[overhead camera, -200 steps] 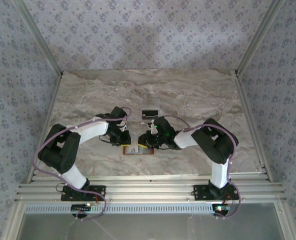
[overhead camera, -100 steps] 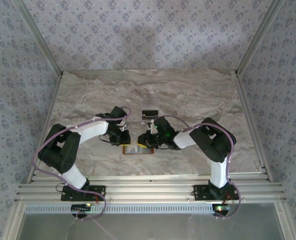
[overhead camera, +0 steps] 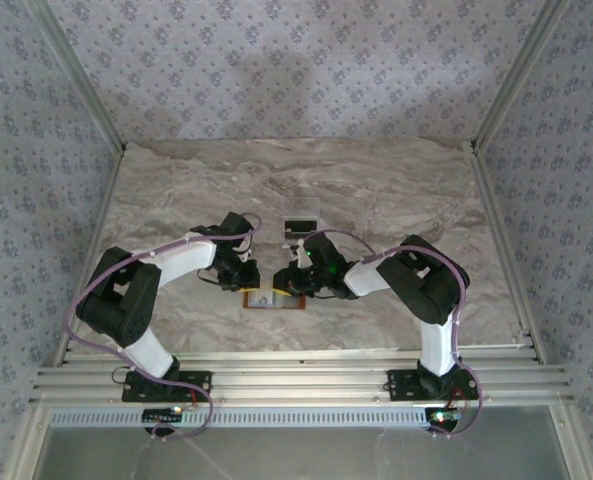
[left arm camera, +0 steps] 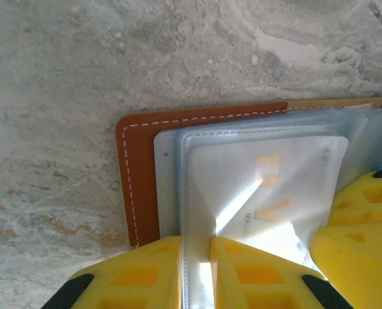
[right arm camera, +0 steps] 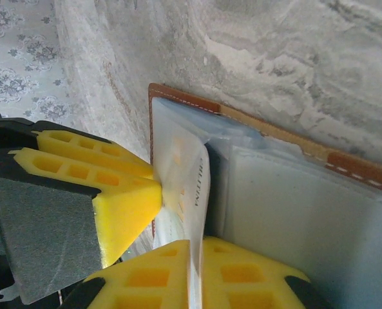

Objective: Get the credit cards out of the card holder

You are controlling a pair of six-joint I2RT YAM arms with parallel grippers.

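Observation:
The card holder [overhead camera: 273, 299], a brown leather wallet with clear sleeves, lies open on the marble table between both grippers. My left gripper [overhead camera: 248, 283] is shut on the edge of a clear sleeve [left arm camera: 178, 193] at the holder's left end, over the brown leather [left arm camera: 136, 180]. A whitish credit card [left arm camera: 268, 187] shows through that sleeve. My right gripper [right arm camera: 196, 241] is shut on the thin edge of the whitish card [right arm camera: 192, 187], which stands up from the holder [right arm camera: 345, 164]. A dark edge [right arm camera: 211, 187] shows just behind the card. The left fingers [right arm camera: 120, 193] press against it from the other side.
A small clear plastic stand [overhead camera: 299, 222] with a dark piece in it stands just beyond the grippers. Patterned walls and metal rails [overhead camera: 276, 380] border the marble table [overhead camera: 396, 190], with open surface at the back and on both sides.
My right gripper has edged left over the holder and its jaws have closed on the card's edge. The left gripper has kept its grip and place.

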